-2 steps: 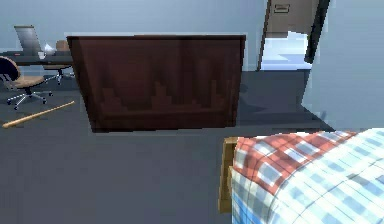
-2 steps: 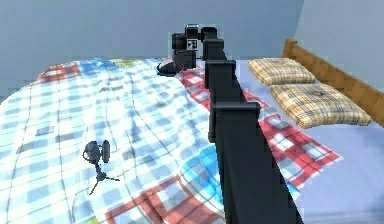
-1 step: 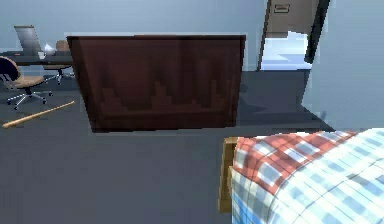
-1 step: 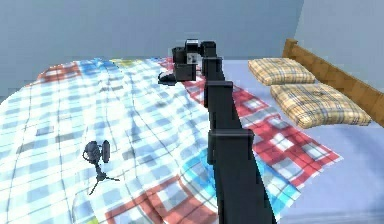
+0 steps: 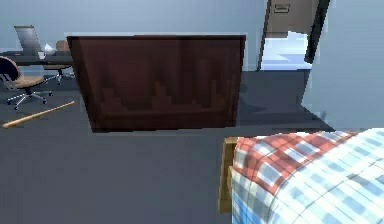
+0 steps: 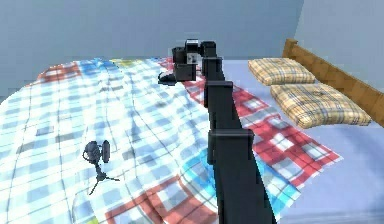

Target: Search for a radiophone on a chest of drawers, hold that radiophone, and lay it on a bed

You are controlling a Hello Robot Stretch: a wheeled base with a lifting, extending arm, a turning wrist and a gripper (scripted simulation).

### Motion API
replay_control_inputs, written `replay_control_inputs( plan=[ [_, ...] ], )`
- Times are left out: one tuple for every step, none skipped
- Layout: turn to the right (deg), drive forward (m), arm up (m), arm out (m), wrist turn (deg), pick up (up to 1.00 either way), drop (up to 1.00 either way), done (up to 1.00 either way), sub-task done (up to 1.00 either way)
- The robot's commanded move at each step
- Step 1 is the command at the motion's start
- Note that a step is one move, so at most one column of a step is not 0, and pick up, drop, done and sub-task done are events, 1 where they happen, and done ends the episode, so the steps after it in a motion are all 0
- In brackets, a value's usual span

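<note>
- A desk (image 5: 35,55) and an office chair (image 5: 22,82) stand farthest from the bed (image 5: 310,175), at the forward view's left. A bat (image 5: 38,113) lies on the floor just bedward of them.
- The chest of drawers (image 5: 160,85) stands across bare floor from the bed's foot corner, showing a plain dark brown face. Nothing like a radiophone can be made out on its top.
- A doorway (image 5: 290,35) lies beyond the bed's corner, in the far wall.
- In the arm side view, a small dark object on thin legs (image 6: 97,160) stands on the plaid blanket, toward the bed's foot and well apart from the gripper.
- The gripper (image 6: 168,72) is out across the bed, near its far edge. A dark shape (image 6: 164,78) sits at its fingers against the blanket. Whether that is the radiophone, and whether the gripper holds anything, cannot be told. Nor can its finger spacing or the shape's long axis.
- The arm (image 6: 225,130) reaches straight across the mattress. By my judgement, laying down calls only for lowering, since bed lies under the fingers.
- Two pillows (image 6: 282,70) rest at the bed's head, against the wooden headboard (image 6: 300,52), away from the gripper.
</note>
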Motion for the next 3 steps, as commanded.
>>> replay_control_inputs(
  plan=[
    [0.0, 0.0, 0.0, 0.0, 0.0, 0.0, 1.0, 0.0, 0.0],
    [0.0, 0.0, 0.04, 0.0, 0.0, 0.0, 0.0, 0.0, 0.0],
    [0.0, 0.0, 0.0, -0.08, 0.0, 0.0, 0.0, 0.0, 0.0]
  ],
)
